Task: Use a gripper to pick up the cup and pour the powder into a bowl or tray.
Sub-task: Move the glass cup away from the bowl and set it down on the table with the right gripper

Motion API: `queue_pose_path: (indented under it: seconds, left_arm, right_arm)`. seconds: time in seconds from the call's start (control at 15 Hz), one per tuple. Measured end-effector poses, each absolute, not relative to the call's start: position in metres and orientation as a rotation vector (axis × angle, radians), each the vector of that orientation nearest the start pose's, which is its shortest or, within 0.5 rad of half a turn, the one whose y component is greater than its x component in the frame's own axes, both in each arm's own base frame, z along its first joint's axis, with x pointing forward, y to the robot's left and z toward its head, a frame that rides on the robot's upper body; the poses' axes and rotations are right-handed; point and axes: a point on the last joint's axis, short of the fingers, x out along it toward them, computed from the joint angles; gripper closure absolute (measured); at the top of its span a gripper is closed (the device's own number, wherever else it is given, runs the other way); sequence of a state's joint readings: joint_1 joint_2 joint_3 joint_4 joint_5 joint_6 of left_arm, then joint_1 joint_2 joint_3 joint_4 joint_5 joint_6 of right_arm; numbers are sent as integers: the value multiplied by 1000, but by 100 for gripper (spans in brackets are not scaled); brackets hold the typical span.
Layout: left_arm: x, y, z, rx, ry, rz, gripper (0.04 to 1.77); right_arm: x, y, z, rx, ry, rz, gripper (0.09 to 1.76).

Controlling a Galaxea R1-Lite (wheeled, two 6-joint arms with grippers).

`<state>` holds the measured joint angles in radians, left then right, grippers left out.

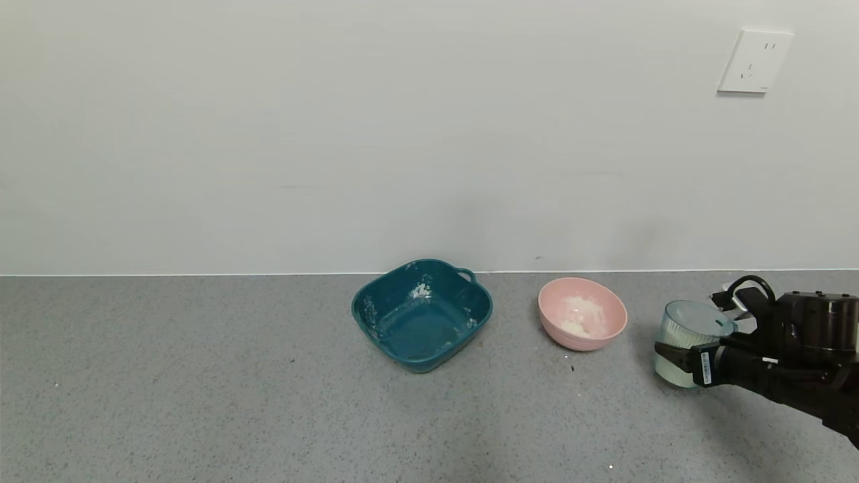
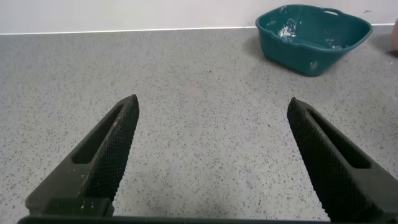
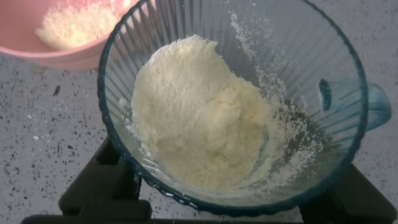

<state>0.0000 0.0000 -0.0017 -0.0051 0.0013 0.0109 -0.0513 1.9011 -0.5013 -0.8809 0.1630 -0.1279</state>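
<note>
The ribbed pale green-blue cup (image 1: 692, 345) is held upright at the table's right, just right of the pink bowl (image 1: 570, 339). My right gripper (image 1: 691, 325) has one finger on the cup's near side and one on its far side, closed against its walls. In the right wrist view the cup (image 3: 298, 62) holds a heap of white powder (image 3: 193, 112), its handle (image 3: 376, 106) sticks out sideways, and black fingers (image 3: 102, 183) flank it. The pink bowl (image 3: 18, 31) beside it holds some powder (image 3: 74, 25). My left gripper (image 2: 212, 102) is open and empty over bare table, out of the head view.
A dark teal squarish basin (image 1: 376, 288) with powder smears sits left of the pink bowl, near the wall; it also shows in the left wrist view (image 2: 311, 46). A wall socket (image 1: 755, 60) is high on the right. The grey speckled table runs wide to the left and front.
</note>
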Motion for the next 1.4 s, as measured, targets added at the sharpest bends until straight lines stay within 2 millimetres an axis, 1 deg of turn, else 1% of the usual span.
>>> queue_pose_path:
  seconds: [0.33, 0.73, 1.0, 1.2, 1.4]
  left_arm:
    - [-23, 0, 77, 11, -7, 1, 9]
    - [-23, 0, 76, 11, -7, 2, 9]
    - [-23, 0, 76, 11, -7, 1, 9]
    - [-23, 0, 76, 11, -7, 1, 9]
    - [-23, 0, 76, 11, -7, 1, 9]
  right_arm:
    - [290, -8, 61, -84, 529, 157, 50]
    - [289, -5, 58, -86, 538, 166, 50]
    - [288, -5, 59, -86, 537, 165, 35]
    - [287, -5, 62, -85, 530, 164, 28]
    - [281, -5, 65, -85, 532, 165, 24]
